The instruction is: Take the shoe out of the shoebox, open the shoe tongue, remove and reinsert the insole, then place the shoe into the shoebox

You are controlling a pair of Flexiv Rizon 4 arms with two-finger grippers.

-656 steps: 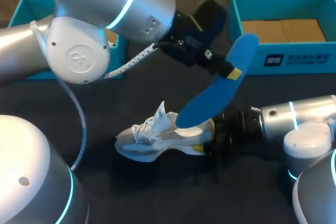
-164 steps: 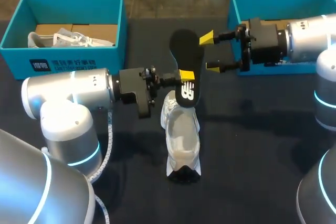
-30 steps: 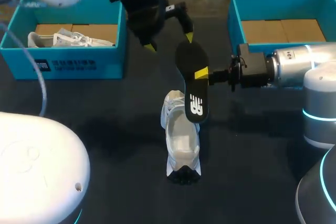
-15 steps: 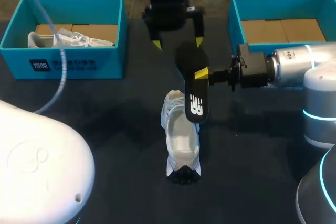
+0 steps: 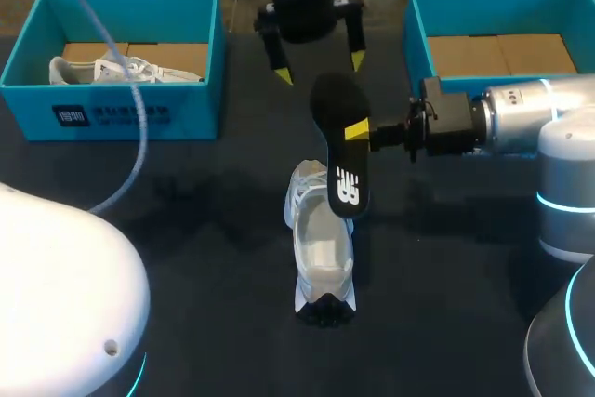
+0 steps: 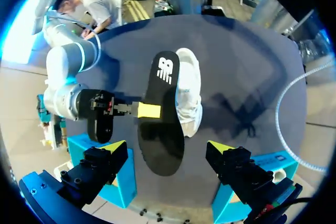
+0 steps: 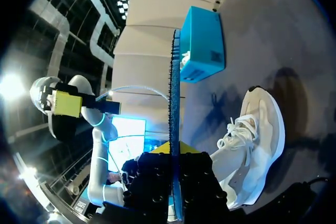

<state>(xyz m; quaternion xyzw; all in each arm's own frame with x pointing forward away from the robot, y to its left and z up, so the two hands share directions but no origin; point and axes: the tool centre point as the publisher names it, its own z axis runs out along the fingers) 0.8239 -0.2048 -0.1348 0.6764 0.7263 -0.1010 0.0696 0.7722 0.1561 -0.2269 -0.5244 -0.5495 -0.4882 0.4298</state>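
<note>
The right gripper [image 5: 359,133] was pinched on the insole [image 5: 340,151] at about mid-length. One yellow tip showed on the black top face and the other was hidden beneath it. The right arm [image 5: 530,118] came in level from the right, in front of the right box [image 5: 502,6]. The insole hung above the table [image 5: 186,230], top face up, running far to near, with a white logo toward its near end. From the right wrist it showed as a thin edge running out from between the fingers.

The shoe [image 5: 321,253], white, stood on its sole in the middle of the table, lengthwise far to near, with its opening upward. In the head view the near end of the insole overlapped the shoe's far end. Whether the two touched could not be made out.

The left gripper [image 5: 320,69] hung just beyond the insole's far end, pointing down, its fingers spread wide and holding nothing. From the left wrist, that far end lay ahead of it, in line with the gap between the fingers and clear of both.

Two teal boxes stood along the far side, well apart. The left box [image 5: 186,109] held a second shoe [image 5: 121,70], white, lying on brown cardboard. The right box showed its brown cardboard floor.
</note>
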